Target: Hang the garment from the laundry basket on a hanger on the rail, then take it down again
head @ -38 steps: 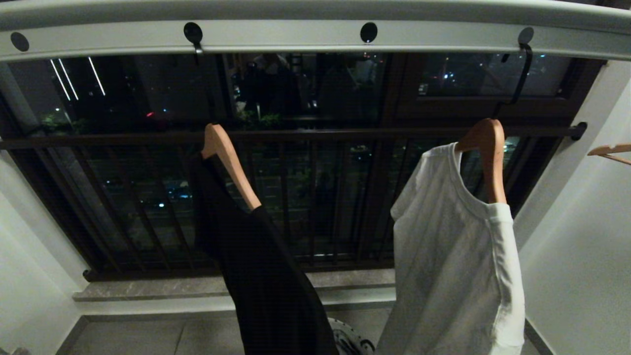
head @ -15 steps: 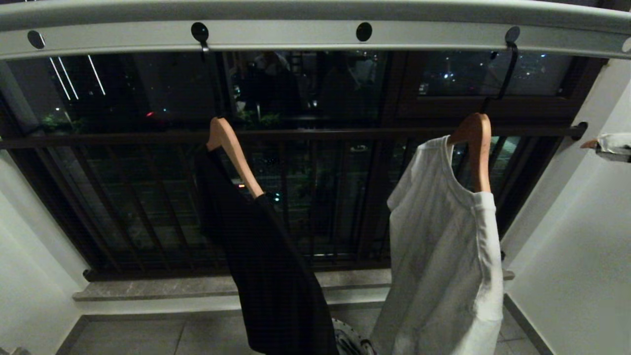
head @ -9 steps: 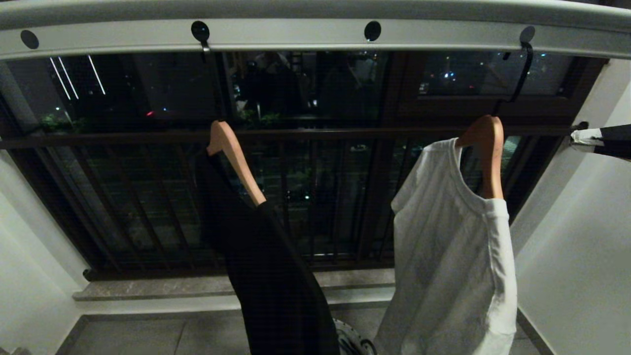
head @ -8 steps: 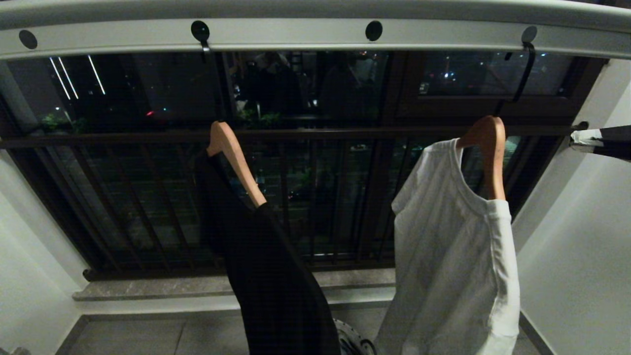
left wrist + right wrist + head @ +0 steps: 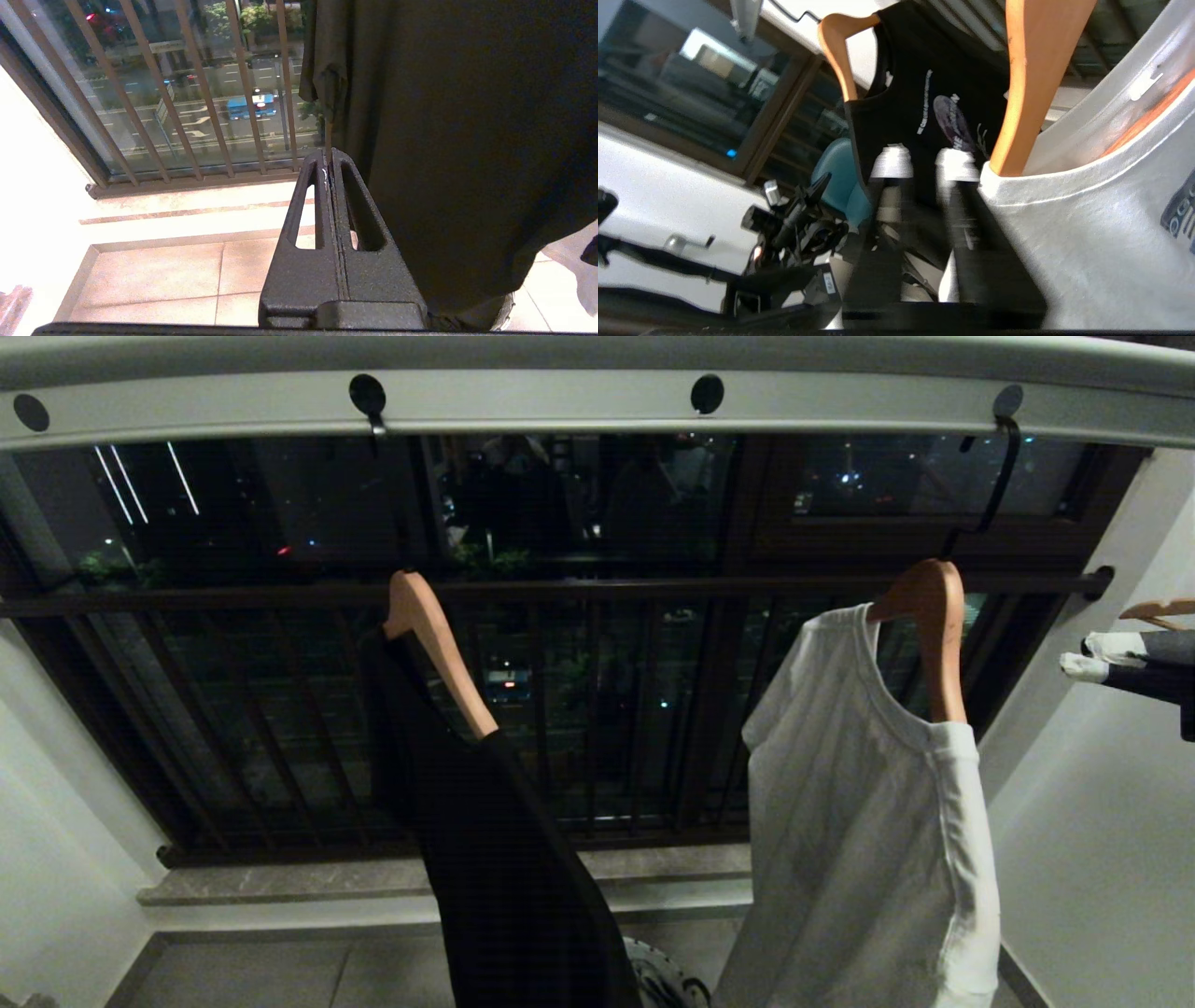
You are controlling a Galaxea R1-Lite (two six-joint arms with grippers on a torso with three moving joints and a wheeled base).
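Note:
The pale rail (image 5: 560, 401) with dark round holes runs across the top of the head view. Two wooden hangers hook into it. The left hanger (image 5: 434, 639) carries a black garment (image 5: 504, 877). The right hanger (image 5: 934, 625) carries a white T-shirt (image 5: 868, 859). My right gripper (image 5: 1088, 653) is at the right edge, level with the white shirt's shoulder and apart from it, its white-tipped fingers parted and empty. In the right wrist view the gripper (image 5: 923, 163) is just beside the shirt's collar (image 5: 1064, 186). My left gripper (image 5: 329, 156) is shut, low beside the black garment (image 5: 467, 140). The laundry basket's patterned rim (image 5: 665, 982) peeks out below.
A dark window grille (image 5: 233, 709) and a stone sill (image 5: 280, 882) lie behind the clothes. White walls close in on both sides. Another wooden hanger (image 5: 1158, 609) shows at the right edge above my right gripper. Tiled floor (image 5: 154, 275) lies below.
My right gripper has moved at the right edge and its fingers have parted. The white T-shirt and its hanger have swayed slightly. The left arm has not moved.

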